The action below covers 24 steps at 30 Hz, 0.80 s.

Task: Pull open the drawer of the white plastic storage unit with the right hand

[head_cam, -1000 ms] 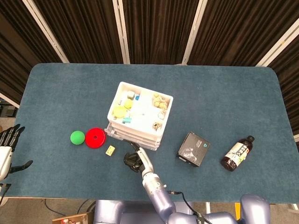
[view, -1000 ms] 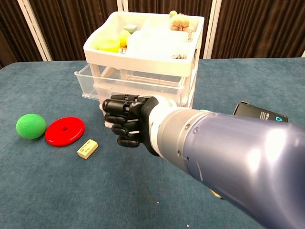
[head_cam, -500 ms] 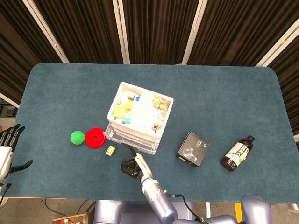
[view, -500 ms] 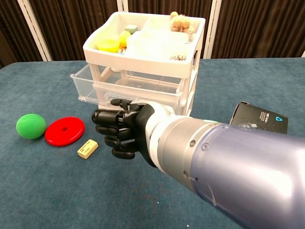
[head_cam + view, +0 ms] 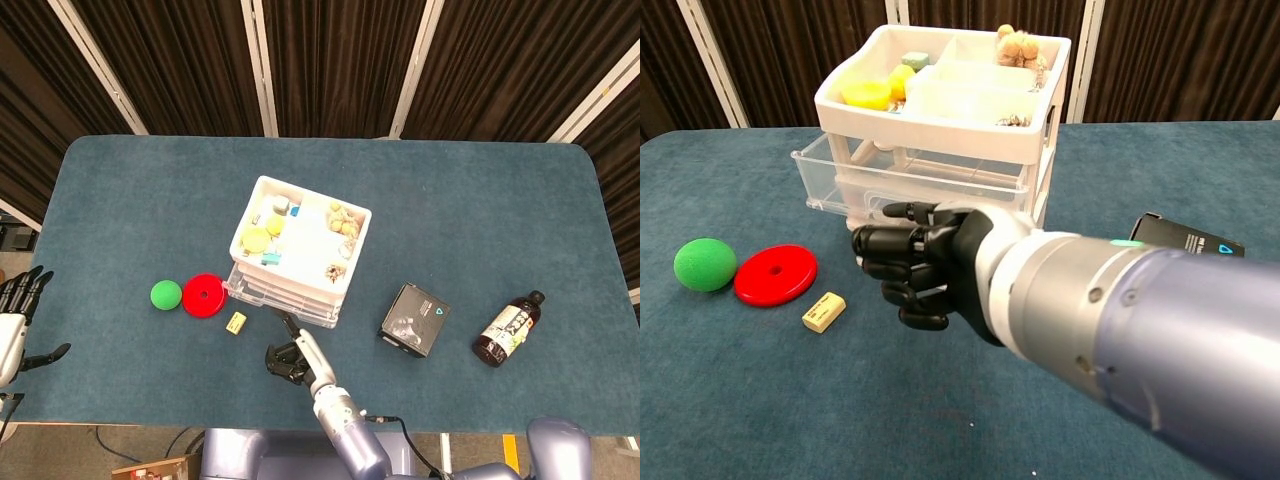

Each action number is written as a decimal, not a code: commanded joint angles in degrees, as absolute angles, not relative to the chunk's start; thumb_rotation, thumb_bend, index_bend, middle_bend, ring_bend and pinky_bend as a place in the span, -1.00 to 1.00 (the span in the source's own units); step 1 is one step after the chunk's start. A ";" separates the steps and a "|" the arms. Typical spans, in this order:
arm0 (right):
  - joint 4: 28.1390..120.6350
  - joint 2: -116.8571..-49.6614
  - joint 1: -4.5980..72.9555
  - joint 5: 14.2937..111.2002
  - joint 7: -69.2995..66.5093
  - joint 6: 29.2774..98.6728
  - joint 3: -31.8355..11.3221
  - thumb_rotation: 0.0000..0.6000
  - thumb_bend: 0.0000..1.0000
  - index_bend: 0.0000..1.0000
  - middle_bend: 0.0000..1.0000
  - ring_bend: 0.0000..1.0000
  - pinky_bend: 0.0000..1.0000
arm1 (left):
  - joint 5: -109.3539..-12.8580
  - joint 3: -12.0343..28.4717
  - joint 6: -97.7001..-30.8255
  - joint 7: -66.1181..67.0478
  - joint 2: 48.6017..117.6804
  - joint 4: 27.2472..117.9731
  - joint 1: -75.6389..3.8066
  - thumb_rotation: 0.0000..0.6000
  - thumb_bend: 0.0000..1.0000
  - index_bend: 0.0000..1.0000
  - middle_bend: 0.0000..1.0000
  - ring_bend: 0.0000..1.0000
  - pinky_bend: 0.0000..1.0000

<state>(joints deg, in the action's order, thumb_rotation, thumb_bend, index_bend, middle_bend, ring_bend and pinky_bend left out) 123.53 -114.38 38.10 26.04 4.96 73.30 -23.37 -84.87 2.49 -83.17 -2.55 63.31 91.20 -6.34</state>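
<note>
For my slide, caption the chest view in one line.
Right hand, fingers curled, in front of the white unit's partly open clear drawer, beside a red disc and green ball.

The storage unit (image 5: 298,254) stands near the middle of the table (image 5: 480,190), its top drawer (image 5: 910,182) jutting toward the front edge, with small items lying in the open tray on top. Left of the unit lie a disc (image 5: 204,295) and, touching it on the far side, a ball (image 5: 166,294), with a small block (image 5: 236,321) just before the disc. Right of the unit sits a box (image 5: 414,319), and further right, toward the right edge, a bottle (image 5: 509,328) lies on its side; the right hand (image 5: 912,263) is just before the drawer, the left hand (image 5: 14,318) off the table's left edge.
</note>
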 commanded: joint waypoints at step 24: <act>126.67 -103.70 35.85 23.41 3.37 63.57 -19.23 1.00 0.39 -0.69 0.86 0.71 0.91 | -84.83 2.49 -83.39 -1.56 63.71 91.20 -6.24 1.00 -1.00 -0.92 -1.00 -1.00 -0.87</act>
